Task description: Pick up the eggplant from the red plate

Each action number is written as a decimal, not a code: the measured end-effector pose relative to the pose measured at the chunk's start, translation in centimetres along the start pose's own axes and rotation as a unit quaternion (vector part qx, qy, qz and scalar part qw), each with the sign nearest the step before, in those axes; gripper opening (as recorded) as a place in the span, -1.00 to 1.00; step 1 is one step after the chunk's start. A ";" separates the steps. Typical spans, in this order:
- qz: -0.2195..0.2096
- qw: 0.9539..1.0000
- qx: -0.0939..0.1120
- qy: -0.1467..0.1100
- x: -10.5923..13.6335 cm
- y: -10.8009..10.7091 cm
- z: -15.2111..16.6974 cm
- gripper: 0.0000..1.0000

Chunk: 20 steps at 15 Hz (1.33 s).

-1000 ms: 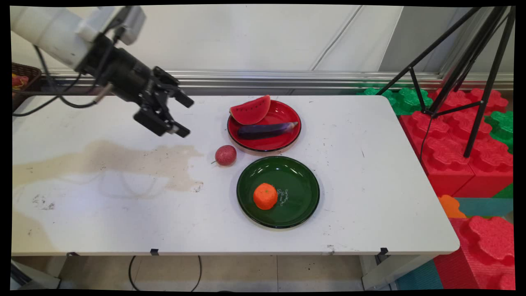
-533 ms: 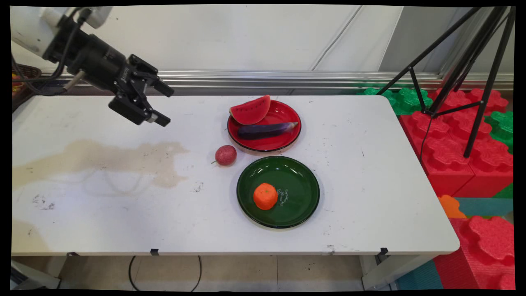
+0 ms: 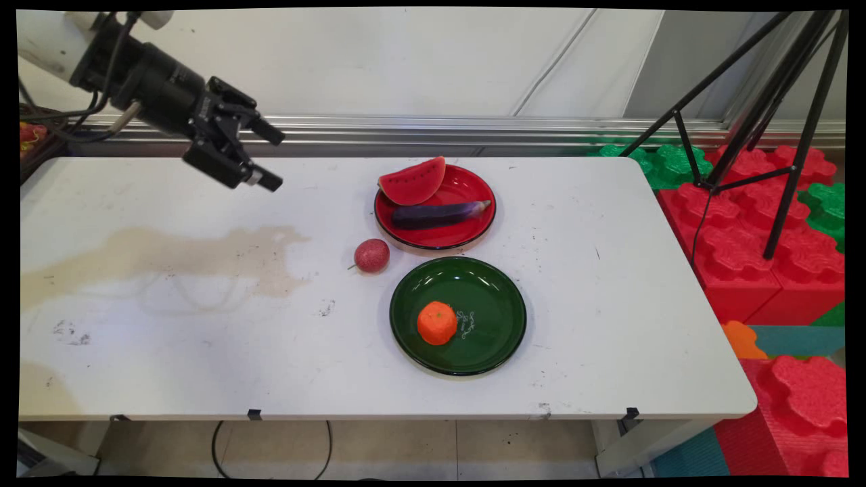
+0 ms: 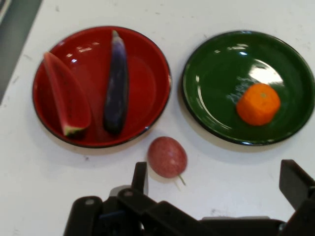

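The black gripper point(image 3: 267, 157) has drawn back and upward over the last second, retreating from a spot already high over the table's far-left part toward the far-left corner, and it now hangs above the white table point(image 3: 609, 325) near the wall, well apart from everything set out there. The retreat carries nothing with it: the fingers point(image 3: 269, 130) stand spread wide with only air between them, and the round reddish fruit point(image 3: 371, 255), the nearest thing to the gripper, lies just where it lay a second ago, on the bare tabletop just beside the red plate point(image 3: 473, 186) and near the green plate point(image 3: 497, 297). Neither plate has shifted, nor has anything on them. The watermelon slice point(image 3: 413, 181) rests on the red plate's far-left rim and the purple eggplant point(image 3: 438, 214) lies across the plate beside it; the orange point(image 3: 436, 322) sits left of centre in the green plate. The arm reaches in from the upper left, its wrist tilted so that the gripper points down and to the right, across the table toward the plates. From the hand's own camera the reddish fruit point(image 4: 167, 157) sits just beyond the gripper point(image 4: 221, 182), with the red plate point(image 4: 147, 73) and the green plate point(image 4: 211, 98) side by side behind it.
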 end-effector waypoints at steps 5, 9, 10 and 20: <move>-0.003 1.000 0.016 0.003 1.1 -1.8 1.6 1.00; 0.008 1.000 0.028 -0.001 2.4 -3.9 4.2 1.00; 0.012 0.999 0.031 -0.004 2.7 -4.6 5.1 1.00; 0.046 0.997 0.031 -0.053 5.5 -9.0 15.8 1.00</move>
